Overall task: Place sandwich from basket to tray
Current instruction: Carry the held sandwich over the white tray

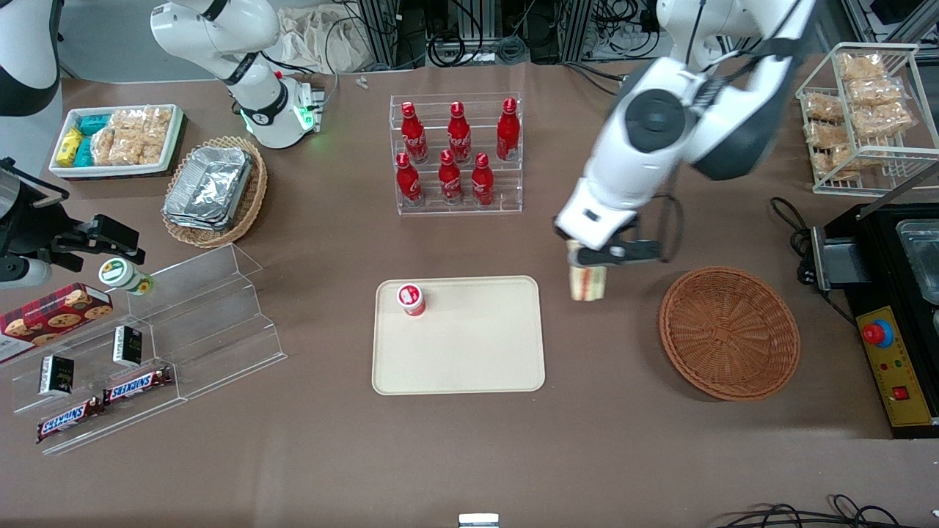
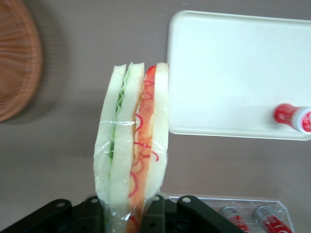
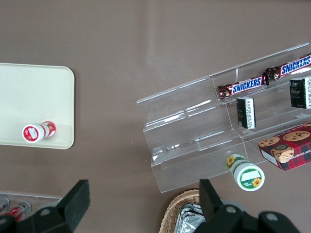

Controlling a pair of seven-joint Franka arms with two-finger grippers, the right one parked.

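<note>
Wrist view shows the wrapped sandwich [image 2: 132, 145], white bread with orange filling, clamped by the fingers [image 2: 92, 208] of the gripper [image 1: 587, 258] between basket [image 1: 729, 332] and tray [image 1: 458, 335].

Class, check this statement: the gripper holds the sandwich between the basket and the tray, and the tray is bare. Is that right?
Not quite. The gripper does hold the sandwich between the basket and the tray, but the front view shows a small red-and-white bottle standing on the tray.
</note>
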